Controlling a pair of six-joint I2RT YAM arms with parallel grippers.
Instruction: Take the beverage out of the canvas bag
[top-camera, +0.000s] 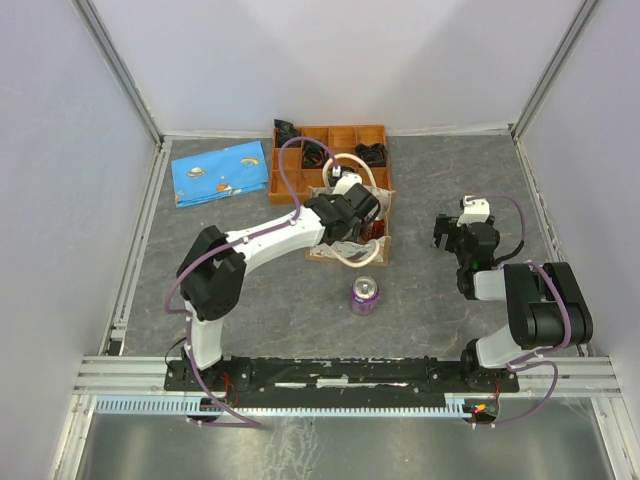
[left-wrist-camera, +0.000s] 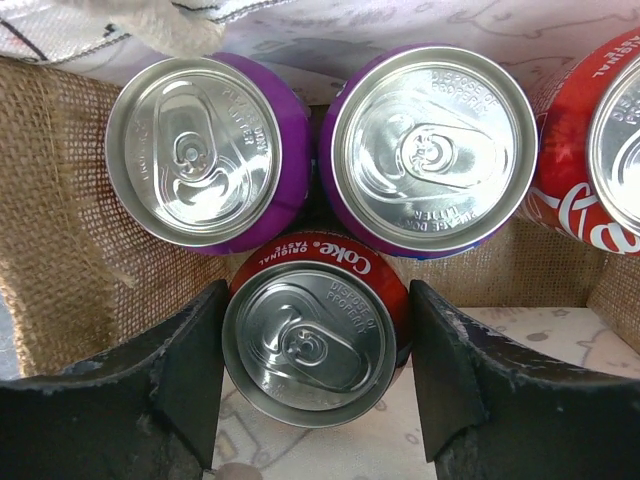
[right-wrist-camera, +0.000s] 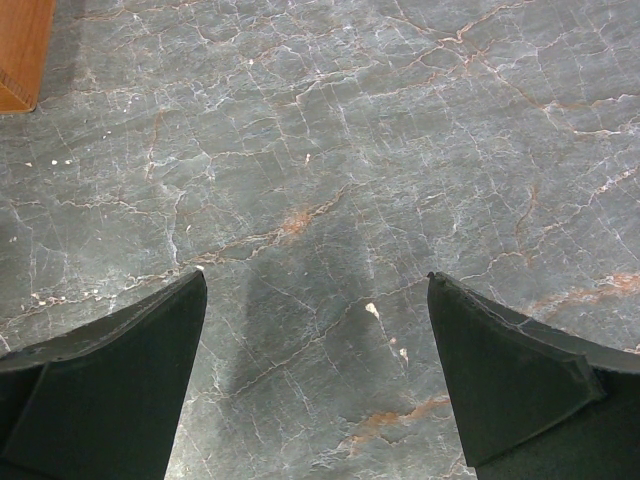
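**First:** Four cans are seen upright inside the canvas bag, which is placed centrally against the near side of the wooden tray. Which one is being addressed?

**Second:** The red Coke can is bracketed by the left gripper. The jaws are set close against both its sides; whether a firm pinch is made cannot be told.

**First:** What is called for next?

**Second:** A secure squeeze is needed, then a straight lift clear of the purple cans beside it. The right gripper is held spread over the table, right of the bag.

Overhead, left wrist: shared canvas bag
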